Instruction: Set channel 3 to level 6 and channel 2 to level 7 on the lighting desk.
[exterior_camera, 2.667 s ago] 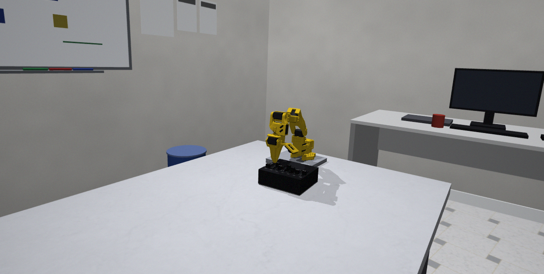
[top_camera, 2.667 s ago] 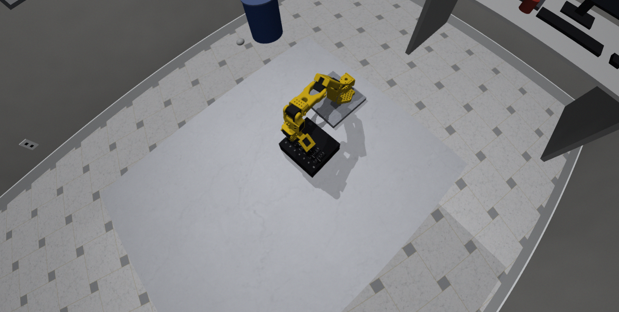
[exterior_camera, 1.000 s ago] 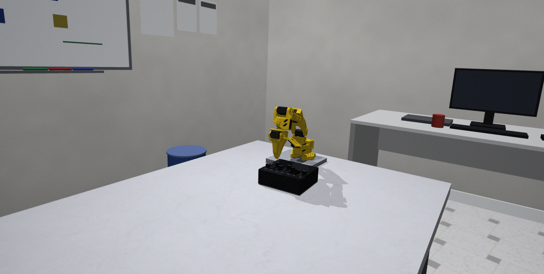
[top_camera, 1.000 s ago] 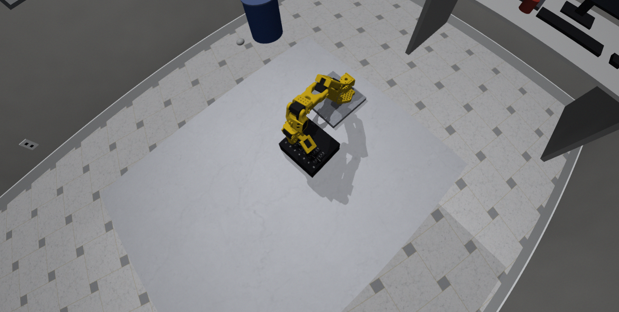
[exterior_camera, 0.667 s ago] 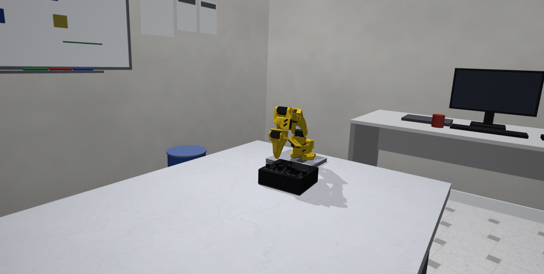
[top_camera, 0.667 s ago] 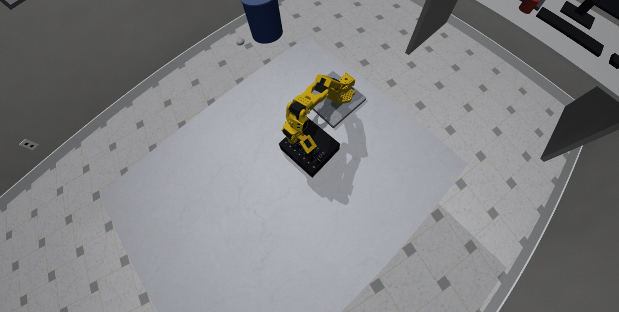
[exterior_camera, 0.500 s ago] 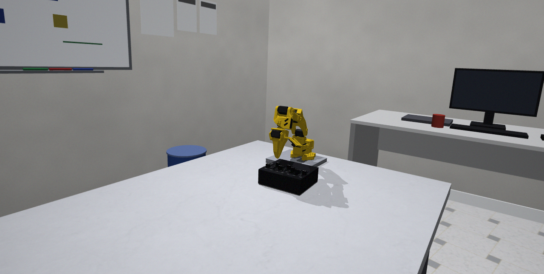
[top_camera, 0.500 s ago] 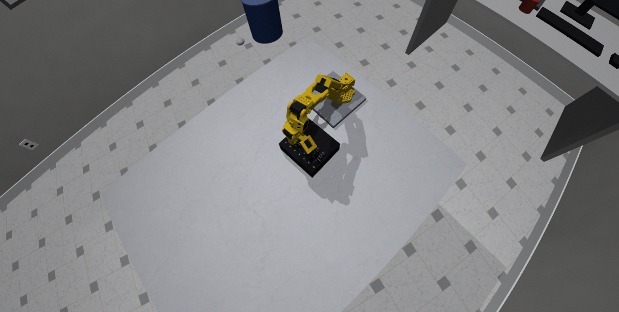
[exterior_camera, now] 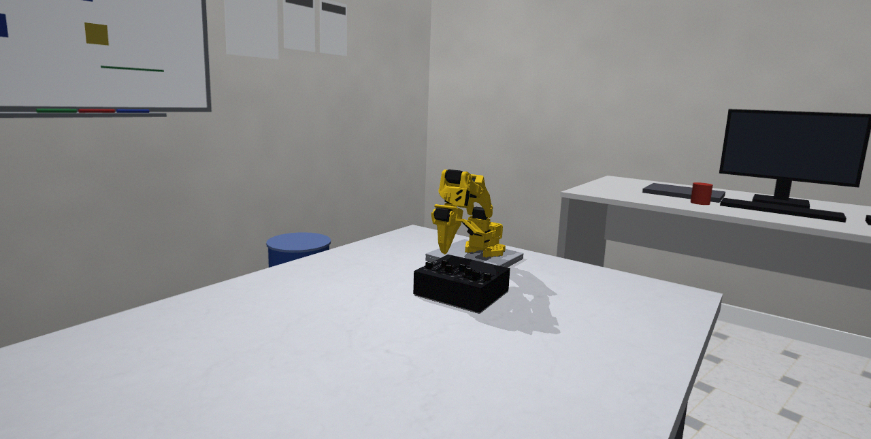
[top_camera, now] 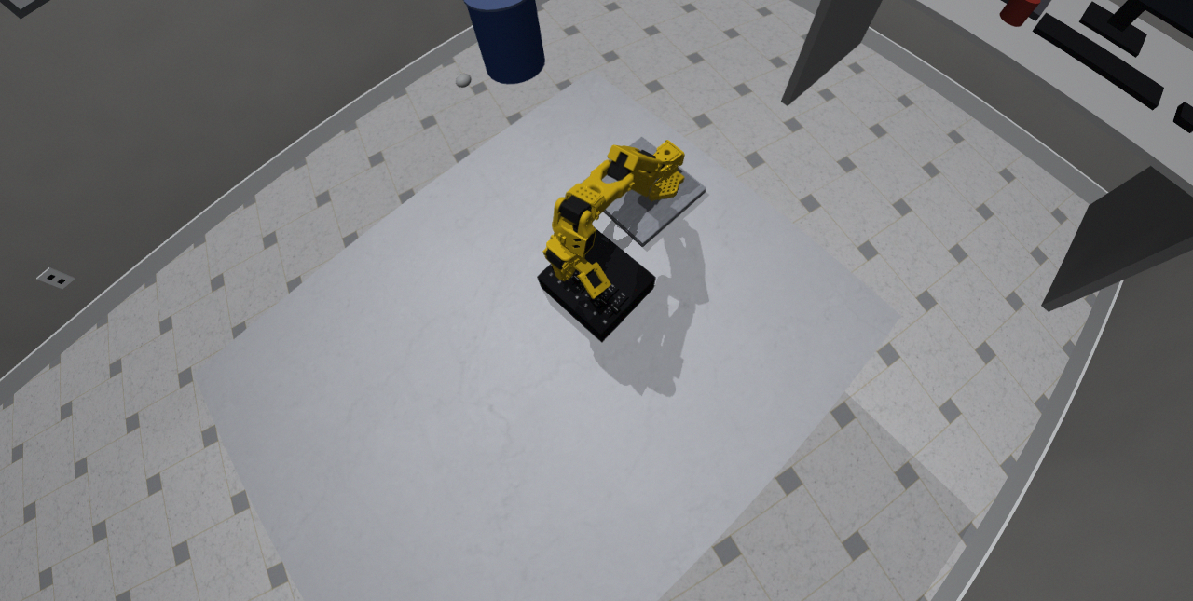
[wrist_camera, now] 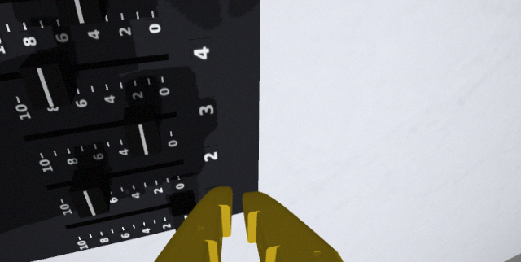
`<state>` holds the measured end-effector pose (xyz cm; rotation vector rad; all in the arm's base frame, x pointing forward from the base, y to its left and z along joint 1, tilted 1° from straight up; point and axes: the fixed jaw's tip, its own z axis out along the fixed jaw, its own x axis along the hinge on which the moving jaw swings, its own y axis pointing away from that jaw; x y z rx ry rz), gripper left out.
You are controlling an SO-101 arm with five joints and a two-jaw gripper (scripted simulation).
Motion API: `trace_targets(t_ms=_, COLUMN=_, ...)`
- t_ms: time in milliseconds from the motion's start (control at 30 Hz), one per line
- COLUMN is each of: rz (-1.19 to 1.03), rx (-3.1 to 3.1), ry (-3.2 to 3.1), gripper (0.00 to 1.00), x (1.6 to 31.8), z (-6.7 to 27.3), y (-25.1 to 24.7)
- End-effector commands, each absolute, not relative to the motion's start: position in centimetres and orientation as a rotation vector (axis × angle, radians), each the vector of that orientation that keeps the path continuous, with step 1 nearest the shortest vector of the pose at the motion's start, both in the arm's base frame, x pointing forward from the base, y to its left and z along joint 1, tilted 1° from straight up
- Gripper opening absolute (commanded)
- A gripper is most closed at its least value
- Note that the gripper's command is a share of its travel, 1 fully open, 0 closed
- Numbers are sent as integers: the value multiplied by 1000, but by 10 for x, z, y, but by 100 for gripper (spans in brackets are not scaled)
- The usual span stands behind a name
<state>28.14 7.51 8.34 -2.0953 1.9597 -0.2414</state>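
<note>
The black lighting desk [top_camera: 632, 276] [exterior_camera: 456, 293] [wrist_camera: 240, 91] stands on the white table [top_camera: 417, 389] [exterior_camera: 304, 345] in front of the yellow arm. In the wrist view the channel 3 fader [wrist_camera: 142, 137] sits near the 2 mark. The channel 2 fader [wrist_camera: 87, 201] sits between the 6 and 10 marks. The channel 1 fader [wrist_camera: 181, 203] is at the 0 end, just left of my fingers. My gripper [wrist_camera: 237, 197] [top_camera: 563, 270] [exterior_camera: 443, 250] is slightly open and empty. It hangs a little above the desk's corner by the channel 1 label, which it hides.
The arm's grey base plate [top_camera: 667, 210] [exterior_camera: 511, 256] lies behind the desk. A blue bin [top_camera: 504, 25] [exterior_camera: 298, 247] stands on the floor beyond the table. A side desk carries a monitor [exterior_camera: 791, 147] and a red cup [top_camera: 1019, 6] [exterior_camera: 701, 192].
</note>
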Motion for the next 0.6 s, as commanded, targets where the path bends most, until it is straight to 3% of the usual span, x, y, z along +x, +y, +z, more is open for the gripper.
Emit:
trace_targets(t_ms=0, rz=-234, rx=-2097, ry=1960, gripper=0, x=282, z=82, y=78)
trace_targets(t_ms=567, rz=-227, rx=-2104, ry=1965, gripper=0, x=282, z=78, y=78)
